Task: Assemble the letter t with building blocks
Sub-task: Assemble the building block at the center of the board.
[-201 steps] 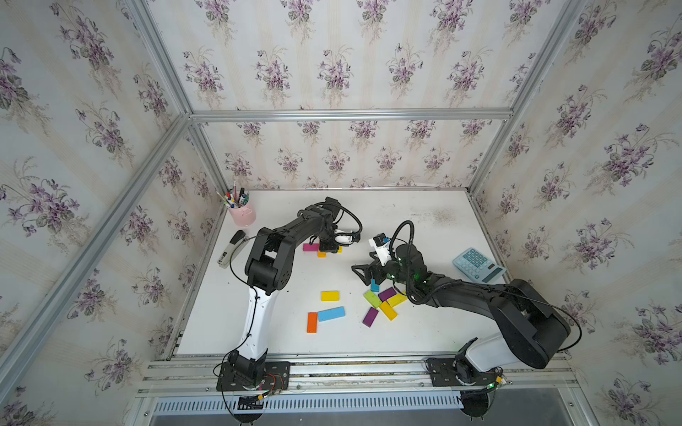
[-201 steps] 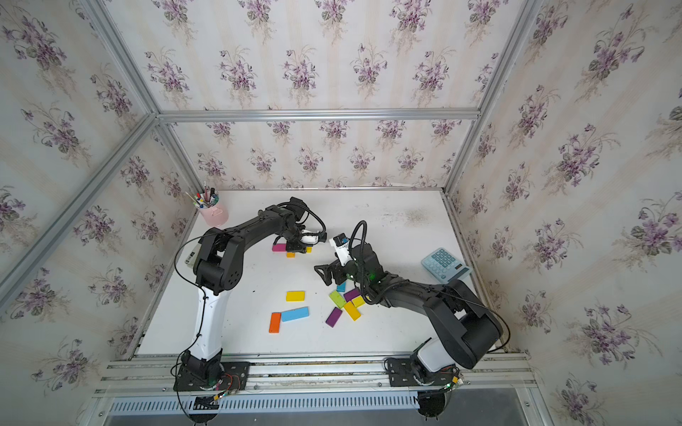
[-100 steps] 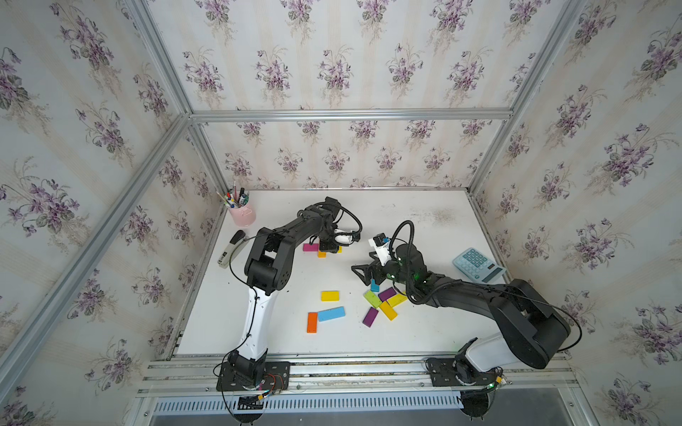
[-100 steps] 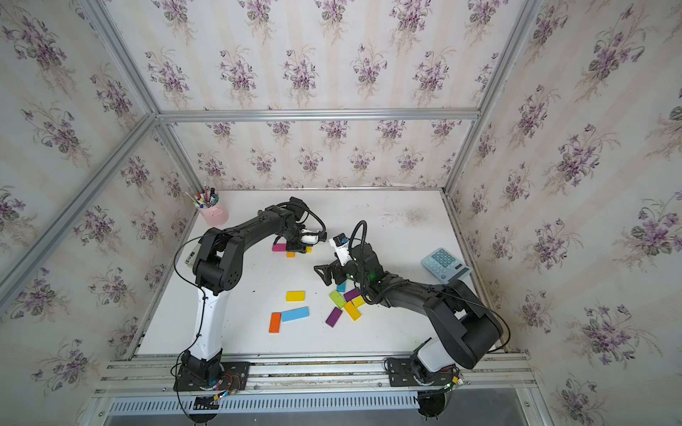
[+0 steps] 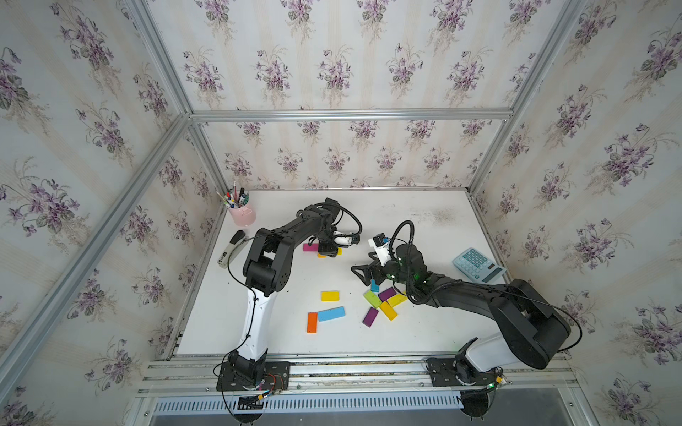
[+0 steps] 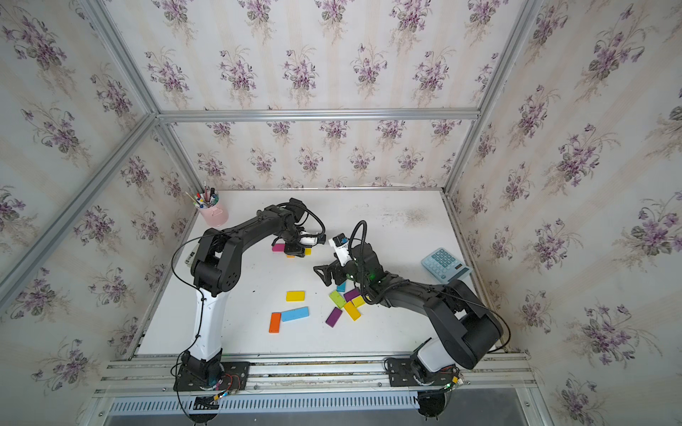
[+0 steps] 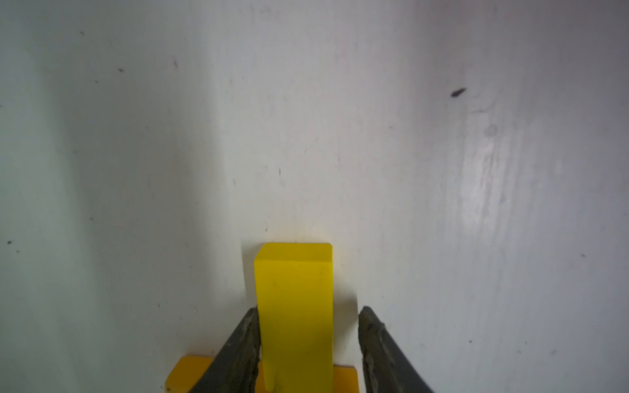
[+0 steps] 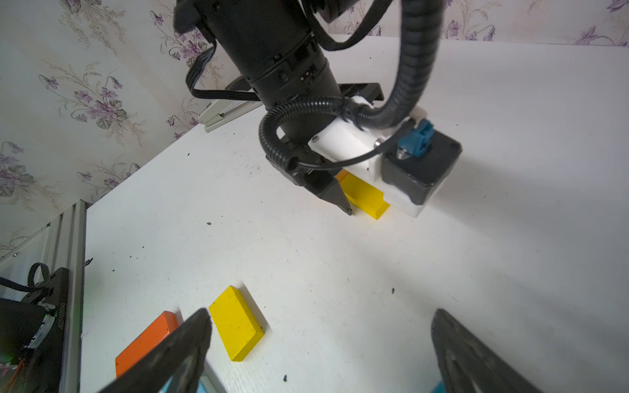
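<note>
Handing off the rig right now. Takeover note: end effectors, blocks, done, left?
Left end effector: open around a yellow block, not clamping it; magenta block beside it.
Right end effector: wide open, empty, by the teal block at the loose blocks.
Done: T started at the back, layout partly hidden.
Left: build the rest from the loose blocks, such as the light blue block.
</note>
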Robot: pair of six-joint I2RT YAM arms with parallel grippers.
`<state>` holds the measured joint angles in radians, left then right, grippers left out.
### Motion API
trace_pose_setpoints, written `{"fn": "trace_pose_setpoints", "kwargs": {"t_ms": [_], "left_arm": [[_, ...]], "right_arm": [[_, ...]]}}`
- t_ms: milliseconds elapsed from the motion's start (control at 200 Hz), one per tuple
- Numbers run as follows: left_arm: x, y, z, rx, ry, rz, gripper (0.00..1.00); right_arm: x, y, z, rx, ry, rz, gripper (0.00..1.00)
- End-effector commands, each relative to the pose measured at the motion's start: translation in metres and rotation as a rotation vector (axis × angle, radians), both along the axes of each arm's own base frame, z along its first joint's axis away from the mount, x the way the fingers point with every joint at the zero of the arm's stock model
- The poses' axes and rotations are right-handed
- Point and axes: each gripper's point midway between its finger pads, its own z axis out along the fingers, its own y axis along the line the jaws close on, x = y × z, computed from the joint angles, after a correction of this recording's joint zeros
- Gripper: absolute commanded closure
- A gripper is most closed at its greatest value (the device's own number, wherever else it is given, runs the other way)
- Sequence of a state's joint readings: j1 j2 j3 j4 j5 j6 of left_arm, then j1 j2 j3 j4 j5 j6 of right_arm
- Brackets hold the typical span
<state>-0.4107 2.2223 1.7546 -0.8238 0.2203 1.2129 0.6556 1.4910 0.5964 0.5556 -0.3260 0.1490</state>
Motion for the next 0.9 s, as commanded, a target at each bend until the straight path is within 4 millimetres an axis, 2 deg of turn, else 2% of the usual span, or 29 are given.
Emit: {"fn": "trace_pose_setpoints", "kwargs": {"t_ms": [0, 140, 265, 495, 894], "left_arm": [[-0.005, -0.006, 0.009, -0.034, 0.006, -0.002, 0.51], [0.005, -0.007, 0.016, -0.027, -0.052, 0.001, 0.50], [0.002, -0.007, 0.018, -0.031, -0.043, 0.000, 0.49], [-0.004, -0.003, 0.001, -0.002, -0.019, -0.006, 0.49], [0.013, 0.003, -0.015, 0.040, -0.036, 0.015, 0.48]], "right_arm": [[0.001, 0.003, 0.007, 0.010, -0.026, 0.013, 0.00], [0.001, 0.003, 0.007, 0.008, -0.026, 0.012, 0.00], [0.001, 0.002, 0.008, 0.007, -0.028, 0.012, 0.00], [0.001, 0.003, 0.006, 0.004, -0.022, 0.016, 0.00], [0.002, 0.003, 0.003, -0.004, -0.019, 0.015, 0.00]]}}
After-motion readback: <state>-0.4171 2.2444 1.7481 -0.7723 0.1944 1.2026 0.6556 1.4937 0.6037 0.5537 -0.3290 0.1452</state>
